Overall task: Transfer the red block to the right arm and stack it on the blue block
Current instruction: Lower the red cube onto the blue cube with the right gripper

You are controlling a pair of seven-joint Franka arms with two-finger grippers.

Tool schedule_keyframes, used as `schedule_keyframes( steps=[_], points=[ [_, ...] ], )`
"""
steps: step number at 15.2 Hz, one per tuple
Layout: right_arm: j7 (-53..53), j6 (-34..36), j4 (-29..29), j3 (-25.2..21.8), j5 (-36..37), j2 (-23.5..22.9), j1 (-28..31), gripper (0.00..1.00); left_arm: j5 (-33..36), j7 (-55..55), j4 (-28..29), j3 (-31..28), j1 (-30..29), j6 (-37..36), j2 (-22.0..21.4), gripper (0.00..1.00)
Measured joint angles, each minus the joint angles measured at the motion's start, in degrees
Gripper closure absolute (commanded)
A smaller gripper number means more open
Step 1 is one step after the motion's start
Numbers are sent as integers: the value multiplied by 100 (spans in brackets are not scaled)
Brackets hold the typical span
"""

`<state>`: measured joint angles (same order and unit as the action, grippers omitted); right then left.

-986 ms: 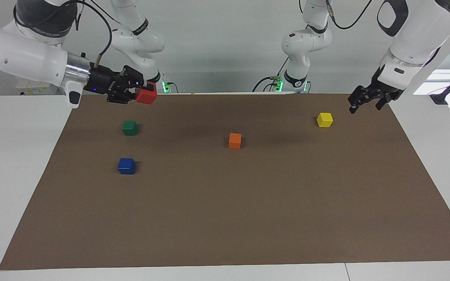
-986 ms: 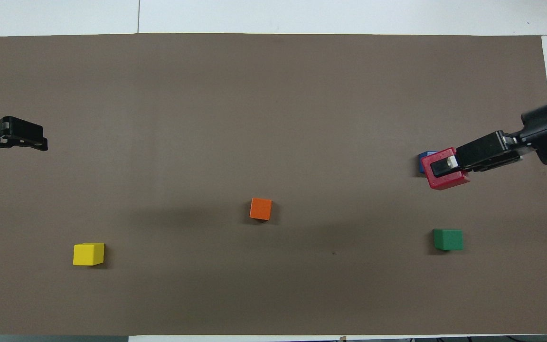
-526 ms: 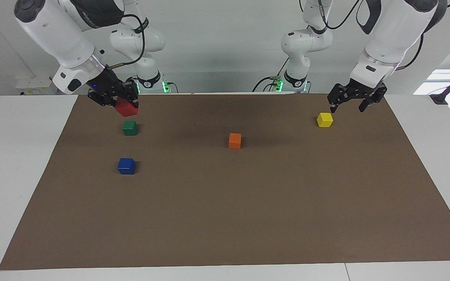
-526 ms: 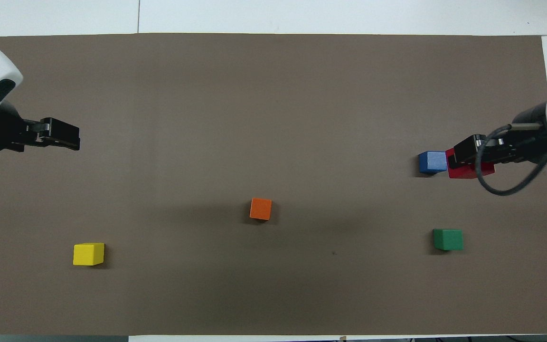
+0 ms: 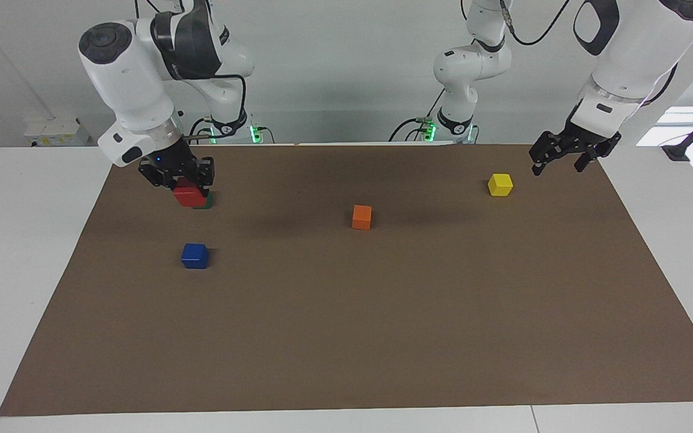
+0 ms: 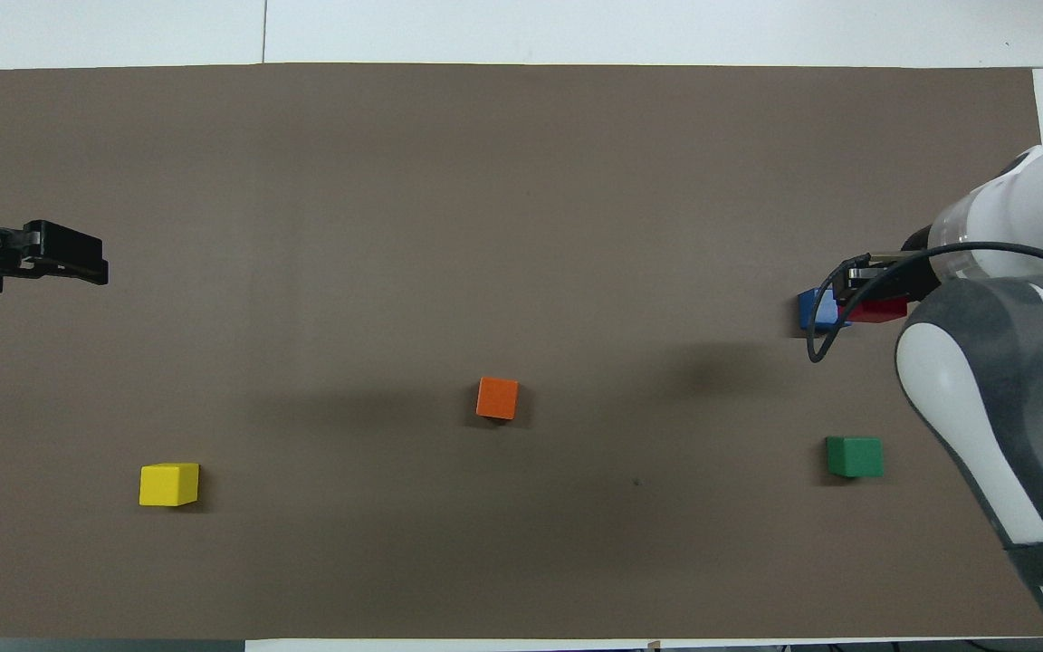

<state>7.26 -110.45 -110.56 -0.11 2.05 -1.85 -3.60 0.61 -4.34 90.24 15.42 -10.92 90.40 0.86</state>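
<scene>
Right end effector [image 5: 183,178] clamped, left [image 5: 566,158] spread.

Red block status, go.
Right gripper shut on red block, in the air, near blue block from overhead. Left gripper open, waiting above the mat's edge near yellow block. Not stacked yet.

Place: we see a robotics lab.
Evidence: two white arms [image 5: 136,78] at a white table [image 5: 27,240], brown mat [image 5: 382,313], bare wall.

In the facing view the red block [image 5: 189,195] hides most of the green block [image 5: 205,203]. From overhead the right gripper [image 6: 865,292] and its cable cover most of the red block [image 6: 879,311] and one edge of the blue block [image 6: 817,309]. The left gripper [image 6: 78,263] shows there, but its arm is cut off by the edge.
</scene>
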Motion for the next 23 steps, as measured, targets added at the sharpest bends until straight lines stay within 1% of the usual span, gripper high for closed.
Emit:
schedule_keyframes(
  steps=[4, 7, 13, 21, 22, 23],
  points=[
    [259, -947, -504, -6, 285, -399, 34, 100, 0, 0, 9, -4, 0, 0, 0, 0],
    [431, -1341, -630, -9, 455, -624, 49, 100, 0, 0, 18, -8, 0, 0, 1, 0],
    [488, -1676, -648, -19, 472, -917, 202, 100, 0, 0, 20, -8, 0, 0, 1, 0],
    [653, -1680, -645, -19, 472, -918, 270, 100, 0, -1, 48, -8, 0, 0, 1, 0],
    [653, -1680, -645, -19, 472, -918, 284, 77, 0, -1, 48, -10, 0, 0, 1, 0],
    [653, -1680, -645, -18, 472, -918, 295, 18, 0, -1, 48, -13, -1, 0, 1, 0]
  ],
)
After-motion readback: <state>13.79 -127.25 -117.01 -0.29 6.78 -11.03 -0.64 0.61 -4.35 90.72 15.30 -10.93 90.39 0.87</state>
